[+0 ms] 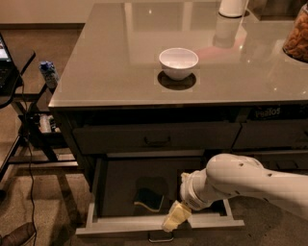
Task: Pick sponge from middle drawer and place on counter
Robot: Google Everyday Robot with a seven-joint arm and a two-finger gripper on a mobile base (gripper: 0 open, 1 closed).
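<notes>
The middle drawer (96, 190) is pulled open below the dark-fronted drawer, its pale rim and small handle at the bottom. The sponge (148, 198) lies inside on the dark floor, left of centre, a yellowish edge showing along its front. My white arm reaches in from the right. My gripper (174, 218) hangs over the drawer's front rim, just right of and in front of the sponge, apart from it. The counter (115, 62) is the glossy grey-beige top above.
A white bowl (178, 62) sits mid-counter. A white cylinder (233, 7) stands at the back, and a jar of brown snacks (297, 38) at the right edge. A black side table (14, 72), a small bottle (49, 73) and cables stand at the left.
</notes>
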